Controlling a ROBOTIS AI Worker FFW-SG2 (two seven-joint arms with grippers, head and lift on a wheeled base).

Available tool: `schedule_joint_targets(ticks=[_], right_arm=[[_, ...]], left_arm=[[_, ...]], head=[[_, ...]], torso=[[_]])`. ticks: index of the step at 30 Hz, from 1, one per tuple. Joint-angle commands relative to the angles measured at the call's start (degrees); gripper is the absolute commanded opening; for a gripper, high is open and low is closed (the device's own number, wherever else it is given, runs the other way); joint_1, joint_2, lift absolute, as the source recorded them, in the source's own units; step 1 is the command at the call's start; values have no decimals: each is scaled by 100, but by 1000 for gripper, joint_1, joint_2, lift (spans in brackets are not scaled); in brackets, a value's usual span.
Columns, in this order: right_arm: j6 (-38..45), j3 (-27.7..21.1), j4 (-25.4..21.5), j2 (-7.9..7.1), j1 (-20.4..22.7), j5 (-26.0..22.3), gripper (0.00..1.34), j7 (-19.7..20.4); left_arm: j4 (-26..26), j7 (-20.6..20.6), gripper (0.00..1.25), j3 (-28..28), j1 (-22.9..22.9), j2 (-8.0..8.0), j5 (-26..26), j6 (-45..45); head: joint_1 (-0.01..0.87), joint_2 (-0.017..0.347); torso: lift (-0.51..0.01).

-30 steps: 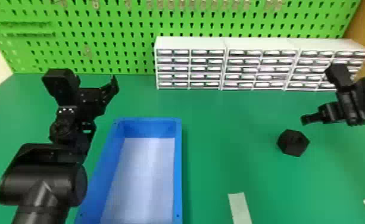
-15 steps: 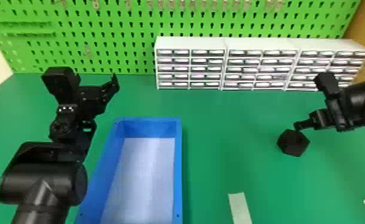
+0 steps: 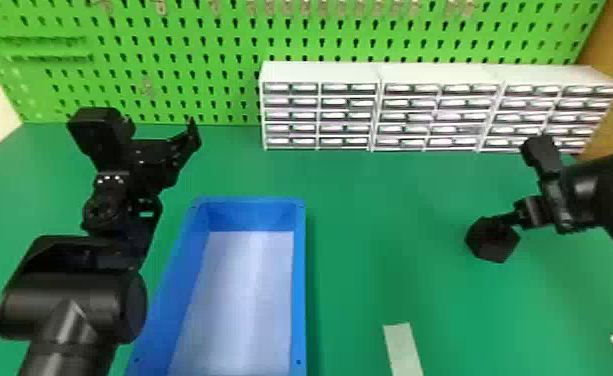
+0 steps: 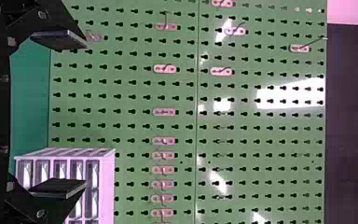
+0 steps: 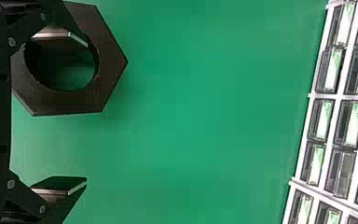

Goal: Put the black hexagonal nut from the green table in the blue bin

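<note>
Your right gripper [image 5: 85, 113] has come down lower over the last second, and in the head view it now reaches the black hexagonal nut [image 5: 112, 67]. The nut itself hasn't shifted: it lies on the green table [image 3: 395, 270], well to the right of the blue bin [image 3: 299, 285]. Your right gripper's two fingers are spread wide. One overlaps the nut in the wrist view, but you can't tell whether it touches; the other is off to one side, so you have no grip yet. That puts you, I'd judge, at the lining-up step. Centre the nut between the fingers before you close, or one finger may just shove it along. Your left gripper [image 4: 85, 114] stays parked beyond the bin's left side, fingers apart.
</note>
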State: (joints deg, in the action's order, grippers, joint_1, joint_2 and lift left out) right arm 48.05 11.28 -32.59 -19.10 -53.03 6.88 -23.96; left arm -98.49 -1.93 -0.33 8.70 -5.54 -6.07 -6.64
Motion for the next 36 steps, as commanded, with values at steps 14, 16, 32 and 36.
schedule_joint_targets(ticks=[14, 16, 32, 36], right_arm=[[-278, -188, 201, 161, 144, 112, 991, 172], [-261, -170, 201, 161, 152, 138, 816, 172], [-94, -56, 148, 179, 126, 270, 224, 181], [-23, -30, 78, 179, 126, 270, 224, 181]], left_arm=[[93, -1, 1028, 86, -70, 0, -87, 75], [93, -1, 1028, 77, -61, 9, -78, 75], [102, -1, 1028, 86, -70, 0, -26, 92], [128, -1, 1028, 112, -79, 0, -8, 84]], head=[[686, 51], [686, 51], [686, 51], [686, 51]], torso=[[-96], [-96], [-96], [-96]])
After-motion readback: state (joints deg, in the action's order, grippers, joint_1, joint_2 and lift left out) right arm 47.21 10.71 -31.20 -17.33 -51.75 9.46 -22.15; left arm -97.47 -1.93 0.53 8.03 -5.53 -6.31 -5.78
